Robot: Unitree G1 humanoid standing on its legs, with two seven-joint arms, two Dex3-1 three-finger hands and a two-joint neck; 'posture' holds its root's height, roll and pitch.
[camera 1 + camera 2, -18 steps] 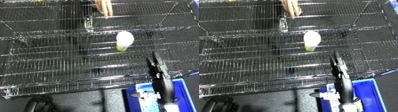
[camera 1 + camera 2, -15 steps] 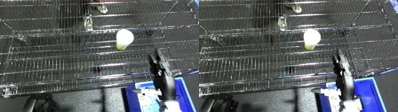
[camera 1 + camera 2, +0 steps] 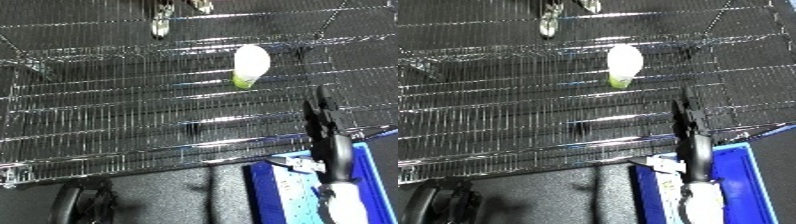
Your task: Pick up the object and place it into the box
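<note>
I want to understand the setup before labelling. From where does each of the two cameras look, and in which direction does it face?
Left eye view: on the head, looking down at the wire rack shelf with the white and green bottle; the right hand and forearm show.
Right eye view: beside it, looking down the same way; the blue bin shows at lower right.
Both share the shelf, bottle, bin and right hand, slightly shifted sideways.

One white-and-green object (image 3: 250, 65) lies far on the one wire shelf (image 3: 107, 125); one blue bin (image 3: 731, 180) sits near right; two black hands show.
</note>
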